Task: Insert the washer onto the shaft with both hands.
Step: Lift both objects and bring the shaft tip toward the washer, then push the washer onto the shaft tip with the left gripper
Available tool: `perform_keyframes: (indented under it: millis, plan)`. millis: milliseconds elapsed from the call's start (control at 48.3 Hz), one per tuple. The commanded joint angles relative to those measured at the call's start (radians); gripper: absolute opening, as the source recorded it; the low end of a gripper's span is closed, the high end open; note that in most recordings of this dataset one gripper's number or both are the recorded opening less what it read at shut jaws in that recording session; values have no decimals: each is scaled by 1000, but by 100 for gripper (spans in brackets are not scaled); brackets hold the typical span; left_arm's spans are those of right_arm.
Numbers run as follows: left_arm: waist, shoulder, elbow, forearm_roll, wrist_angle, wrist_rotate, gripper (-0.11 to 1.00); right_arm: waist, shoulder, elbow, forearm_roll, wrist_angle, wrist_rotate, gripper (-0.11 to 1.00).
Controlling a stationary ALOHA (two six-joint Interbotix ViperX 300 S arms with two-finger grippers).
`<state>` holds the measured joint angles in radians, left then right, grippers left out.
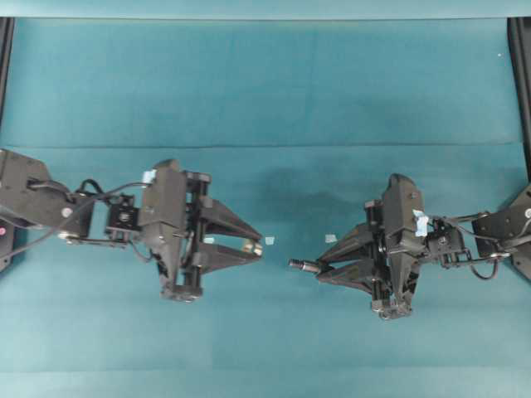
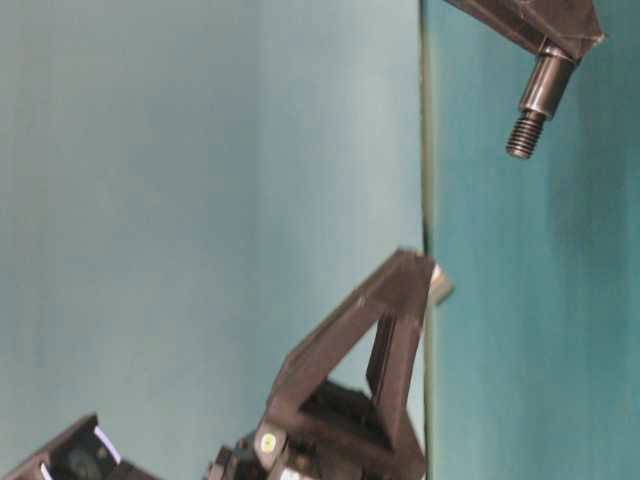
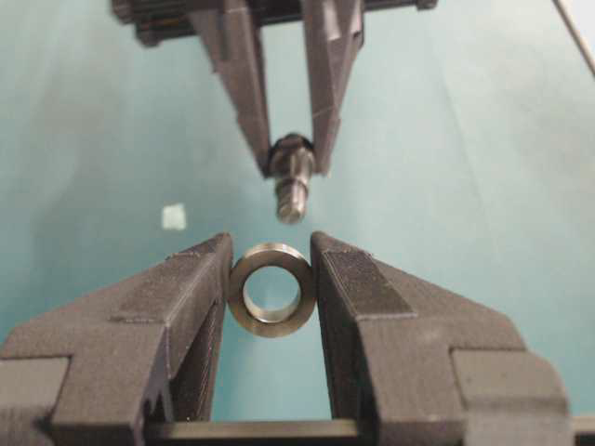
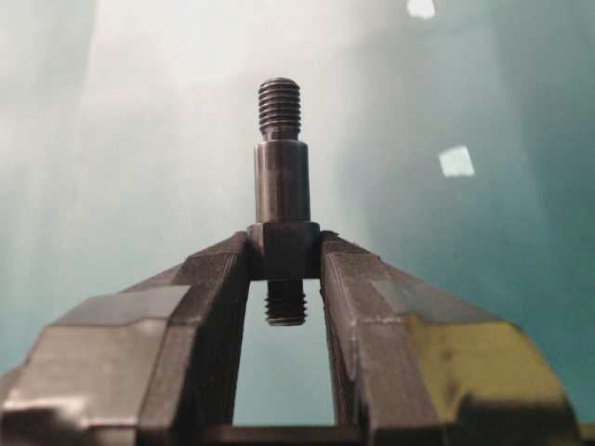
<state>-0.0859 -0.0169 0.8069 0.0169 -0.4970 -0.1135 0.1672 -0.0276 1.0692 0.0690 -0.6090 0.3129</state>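
Note:
My left gripper point(image 1: 259, 245) is shut on the washer point(image 3: 271, 289), a grey metal ring gripped at its sides with its hole facing forward. My right gripper point(image 1: 320, 267) is shut on the shaft point(image 1: 303, 265), held by its hex section with the threaded tip pointing toward the left gripper. In the left wrist view the shaft point(image 3: 291, 181) points at me just above the washer, with a small gap between them. In the right wrist view the shaft point(image 4: 282, 177) stands out from the fingertips point(image 4: 284, 251). The table-level view shows the shaft point(image 2: 535, 105) apart from the washer's edge point(image 2: 440, 288).
Teal cloth covers the table point(image 1: 265, 91). Small pale blue tape bits lie on it between the grippers point(image 1: 330, 238), and one near the left fingers point(image 3: 174, 216). Black frame posts stand at the far left and right edges point(image 1: 521, 83).

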Motion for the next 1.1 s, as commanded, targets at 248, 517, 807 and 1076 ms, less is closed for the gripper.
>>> perform_keyframes:
  millis: [248, 517, 807, 1076]
  plan:
    - [-5, 32, -61, 3, -12, -6, 35, 6, -3, -5, 3, -37, 9, 0]
    - [-5, 41, -72, 3, -12, -6, 35, 6, -3, -5, 3, -69, 9, 0]
    - [-6, 72, -98, 3, -12, -6, 35, 6, -2, -8, 3, -89, 9, 0]
    - [-12, 91, -114, 3, -12, -6, 35, 6, -2, -6, 14, -124, 9, 0]
